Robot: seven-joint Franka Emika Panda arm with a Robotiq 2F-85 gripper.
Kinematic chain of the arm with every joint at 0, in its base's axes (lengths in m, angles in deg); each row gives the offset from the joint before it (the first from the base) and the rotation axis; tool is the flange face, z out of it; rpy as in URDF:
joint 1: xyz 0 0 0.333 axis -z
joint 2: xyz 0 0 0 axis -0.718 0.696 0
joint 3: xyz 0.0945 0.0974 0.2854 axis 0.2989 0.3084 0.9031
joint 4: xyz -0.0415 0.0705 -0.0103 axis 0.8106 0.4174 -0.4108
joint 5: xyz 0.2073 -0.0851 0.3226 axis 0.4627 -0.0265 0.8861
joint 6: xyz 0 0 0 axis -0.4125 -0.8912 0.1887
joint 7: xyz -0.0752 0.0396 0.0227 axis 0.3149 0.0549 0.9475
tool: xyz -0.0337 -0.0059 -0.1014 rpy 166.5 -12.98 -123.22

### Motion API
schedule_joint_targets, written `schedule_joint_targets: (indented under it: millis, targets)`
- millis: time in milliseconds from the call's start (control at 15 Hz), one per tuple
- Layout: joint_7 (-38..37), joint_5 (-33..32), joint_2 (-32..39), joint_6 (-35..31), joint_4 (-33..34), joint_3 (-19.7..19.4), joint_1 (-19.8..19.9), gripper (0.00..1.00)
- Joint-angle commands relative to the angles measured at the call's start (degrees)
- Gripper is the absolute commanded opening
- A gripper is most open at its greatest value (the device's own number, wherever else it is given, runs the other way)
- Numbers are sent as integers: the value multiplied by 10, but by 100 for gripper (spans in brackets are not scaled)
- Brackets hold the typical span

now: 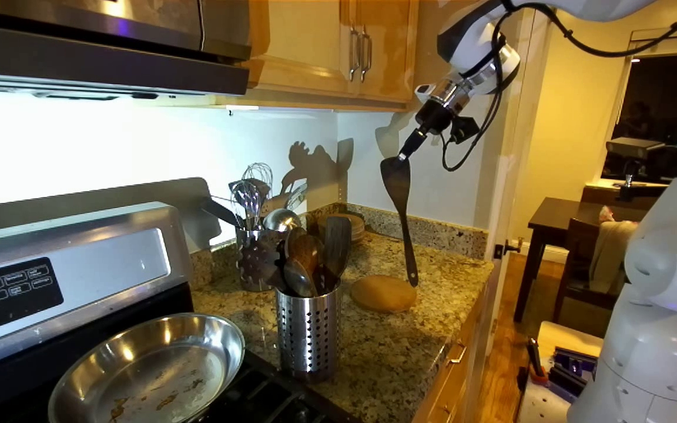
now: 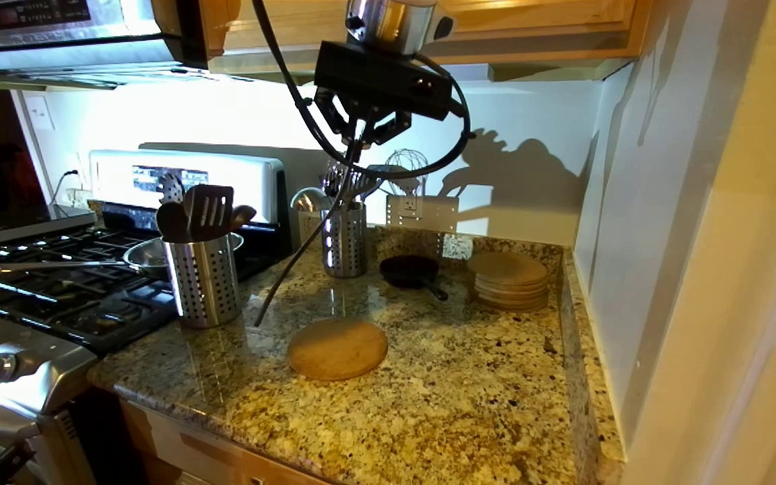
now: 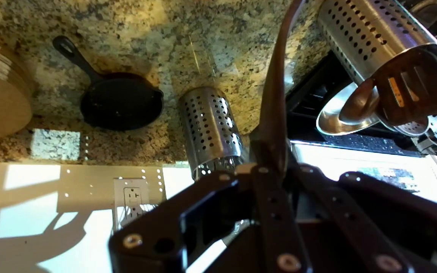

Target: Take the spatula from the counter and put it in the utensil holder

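The spatula [image 1: 398, 187] is a long brown wooden utensil. My gripper [image 1: 402, 156] is shut on its wide head, and the handle hangs down, slightly tilted. In an exterior view the spatula [image 2: 297, 256] shows nearly edge-on, below the gripper [image 2: 356, 143]. Its handle end shows over the counter [image 2: 448, 404], between the utensil holder [image 2: 203, 286] and a wooden disc; I cannot tell if it touches. The utensil holder [image 1: 309, 332] is a perforated steel cylinder with dark wooden utensils, beside the stove. In the wrist view the spatula [image 3: 274, 94] rises from the fingertips [image 3: 269, 155]; the holder [image 3: 378, 34] is upper right.
A similar steel cylinder [image 2: 345, 242] with whisks and ladles stands behind. A wooden disc [image 2: 337, 349], a small black skillet [image 2: 409, 271] and a stack of wooden discs [image 2: 509, 283] lie on the counter. A steel frying pan [image 1: 156, 361] is on the stove. Cabinets [image 1: 309, 47] hang above.
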Motion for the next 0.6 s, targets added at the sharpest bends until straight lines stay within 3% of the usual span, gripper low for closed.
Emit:
schedule_joint_targets:
  millis: [0, 533]
  targets:
    - [10, -8, -49, 2, -4, -1, -25, 2]
    - [53, -11, -124, -1, 7, 17, -80, 2]
